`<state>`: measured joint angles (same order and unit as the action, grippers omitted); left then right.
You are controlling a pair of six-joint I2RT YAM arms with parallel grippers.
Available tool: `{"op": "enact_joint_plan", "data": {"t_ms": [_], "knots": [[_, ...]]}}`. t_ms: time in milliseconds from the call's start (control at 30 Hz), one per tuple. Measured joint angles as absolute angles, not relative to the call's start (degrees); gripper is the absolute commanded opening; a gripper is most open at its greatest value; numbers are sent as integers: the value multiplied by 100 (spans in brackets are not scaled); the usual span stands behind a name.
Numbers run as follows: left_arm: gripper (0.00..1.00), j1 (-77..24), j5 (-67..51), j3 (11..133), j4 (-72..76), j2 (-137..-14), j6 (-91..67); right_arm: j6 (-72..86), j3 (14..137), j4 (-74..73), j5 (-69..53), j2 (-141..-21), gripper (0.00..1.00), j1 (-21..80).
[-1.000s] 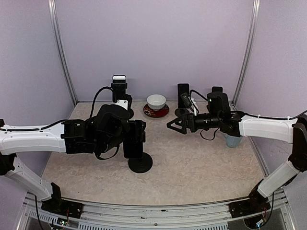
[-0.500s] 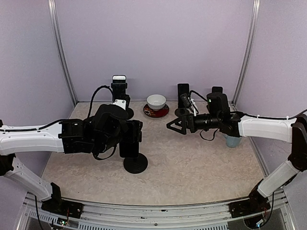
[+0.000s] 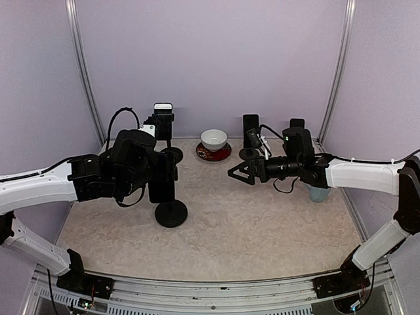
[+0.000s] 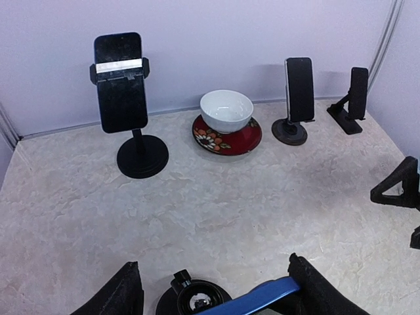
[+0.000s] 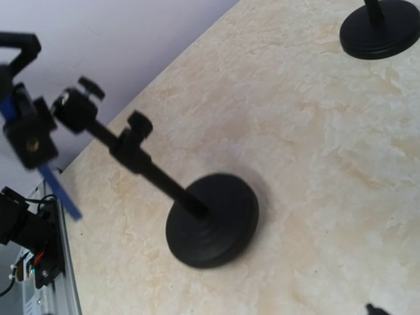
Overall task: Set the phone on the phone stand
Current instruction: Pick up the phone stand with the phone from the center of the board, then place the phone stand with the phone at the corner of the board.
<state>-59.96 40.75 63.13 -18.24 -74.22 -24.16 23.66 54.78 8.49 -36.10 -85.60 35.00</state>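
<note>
My left gripper point(image 3: 157, 176) is shut on a dark phone point(image 3: 162, 184) with a blue edge, held upright at the top of a black phone stand whose round base point(image 3: 171, 213) is on the table. In the left wrist view the blue phone edge point(image 4: 252, 298) runs between my fingers point(image 4: 128, 292), above the stand base point(image 4: 193, 300). The right wrist view shows the stand pole and base point(image 5: 211, 226), the clamp head at upper left and the blue edge point(image 5: 59, 190). My right gripper point(image 3: 236, 172) is open and empty, right of the stand.
Along the back wall stand a phone on a stand point(image 3: 163, 119), a white bowl point(image 3: 214, 138) on a red saucer, and two more phones on stands point(image 3: 250, 126) point(image 3: 296, 126). A light blue cup point(image 3: 318, 192) sits under the right forearm.
My left gripper has moved left and back with the phone, and the stand base has come along with it. The right arm has not moved.
</note>
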Motion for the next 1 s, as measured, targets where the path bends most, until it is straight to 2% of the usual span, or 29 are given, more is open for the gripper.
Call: {"op": "enact_joint_plan", "data": {"t_ms": [833,1000], "knots": [[57,-4287,3159,6292,-1599,-7111,-1573,2355,5476,847,-3686,-8593,100,3378],[54,-3815,2886,6289,-1544,-7107,-1468,2351,5476,847,-3723,-8615,100,3361]]}}
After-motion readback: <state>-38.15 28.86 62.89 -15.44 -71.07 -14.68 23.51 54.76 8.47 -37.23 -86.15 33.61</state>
